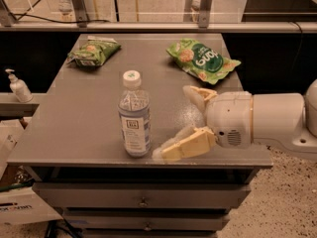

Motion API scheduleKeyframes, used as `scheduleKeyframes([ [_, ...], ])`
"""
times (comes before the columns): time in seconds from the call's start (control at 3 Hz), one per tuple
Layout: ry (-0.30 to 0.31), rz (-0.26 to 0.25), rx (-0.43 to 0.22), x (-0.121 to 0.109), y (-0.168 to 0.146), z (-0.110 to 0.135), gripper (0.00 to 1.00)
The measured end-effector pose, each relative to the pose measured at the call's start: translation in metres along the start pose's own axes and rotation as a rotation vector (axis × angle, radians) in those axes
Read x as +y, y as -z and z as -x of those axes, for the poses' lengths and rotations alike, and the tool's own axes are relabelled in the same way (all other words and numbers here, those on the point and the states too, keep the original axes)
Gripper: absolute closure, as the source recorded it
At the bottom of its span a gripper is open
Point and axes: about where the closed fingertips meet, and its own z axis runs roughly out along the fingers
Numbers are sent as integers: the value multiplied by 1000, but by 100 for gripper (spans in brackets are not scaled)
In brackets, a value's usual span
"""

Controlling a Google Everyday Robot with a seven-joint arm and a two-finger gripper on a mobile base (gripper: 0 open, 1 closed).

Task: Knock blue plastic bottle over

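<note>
The blue plastic bottle (134,116) stands upright near the front edge of the grey table (74,123). It has a white cap and a pale label with a small dark square logo. My gripper (176,124) comes in from the right, just right of the bottle and close to its lower half. Its two cream fingers are spread apart, one finger (184,146) low near the table's front edge by the bottle's base, the other (197,95) farther back. Nothing is between them.
Two green snack bags lie at the back of the table, one at the left (93,51) and one at the right (202,60). A small white pump bottle (18,86) stands on a ledge to the left. Drawers sit below the tabletop.
</note>
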Motion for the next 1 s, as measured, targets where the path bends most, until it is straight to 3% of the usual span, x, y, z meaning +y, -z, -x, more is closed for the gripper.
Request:
scheduleKeyframes([
  [0.33, 3, -46, -62, 0, -17, 13, 0],
  [1.0, -16, -158, -104, -17, -50, 29, 0],
])
